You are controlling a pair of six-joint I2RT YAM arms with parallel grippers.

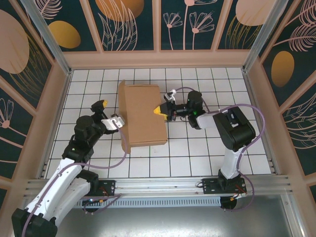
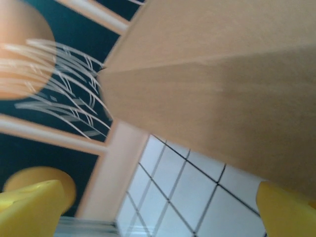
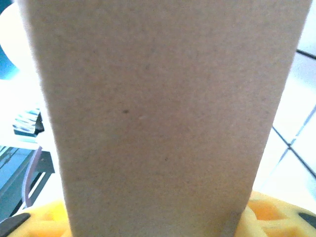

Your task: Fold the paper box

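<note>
The paper box is plain brown cardboard lying mid-table, partly folded, with a tall flap standing along its left side. My left gripper hangs just left of that flap, open and holding nothing. In the left wrist view its yellow fingertips stand far apart, with the paper box above them and bare tiles between. My right gripper reaches in from the right and is shut on the box's right edge. In the right wrist view a cardboard panel of the paper box sits between the right gripper's yellow pads.
The floor is white tile with a black grid, walled by a peach frame and dark patterned panels. A metal rail runs along the near edge, with both arm bases on it. Open tiles lie in front of and behind the box.
</note>
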